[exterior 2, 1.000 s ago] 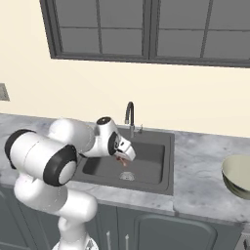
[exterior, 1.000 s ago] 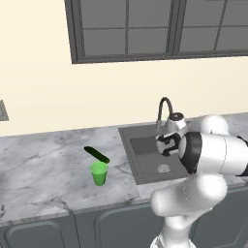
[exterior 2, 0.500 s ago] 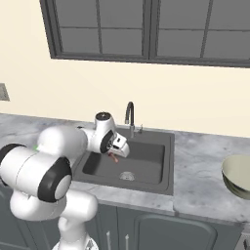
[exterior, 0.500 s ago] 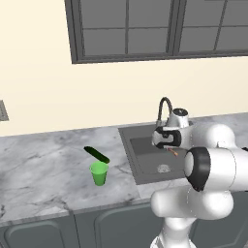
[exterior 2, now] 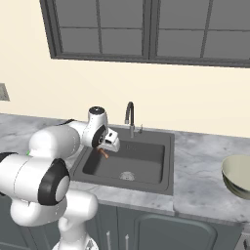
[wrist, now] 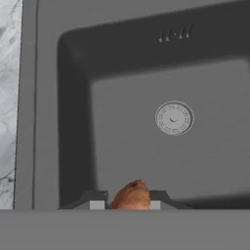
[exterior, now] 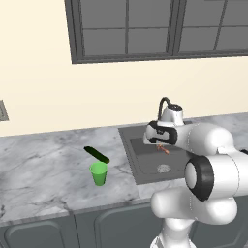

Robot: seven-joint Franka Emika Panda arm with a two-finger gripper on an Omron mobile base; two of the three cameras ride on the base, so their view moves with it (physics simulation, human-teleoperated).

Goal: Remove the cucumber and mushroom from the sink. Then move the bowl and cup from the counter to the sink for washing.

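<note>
One small orange-brown mushroom [wrist: 131, 196] sits clamped between the hand's [wrist: 128, 204] two dark finger tips, held above the dark grey sink [wrist: 73, 146]; its lower part is cut off, so no stem can be made out. On the bench [exterior: 43, 160] left of the sink, the dark green cucumber [exterior: 96, 154] lies just behind the green cup [exterior: 99, 173]. At the right edge, the pale bowl [exterior 2: 238, 176] is partly cropped.

cucumber [exterior: 96, 154]: 1, on the counter [exterior: 43, 164]
cup [exterior: 99, 174]: 1, green, just beside the cucumber
mushroom [wrist: 131, 196]: 1, orange-brown
bowl [exterior 2: 237, 175]: 1, pale
sink [exterior 2: 158, 171]: 1 basin
faucet [exterior 2: 129, 117]: 1
drain [wrist: 174, 117]: 1, round
counter: 1 worktop
window [exterior 2: 146, 29]: 1, multi-paned
</note>
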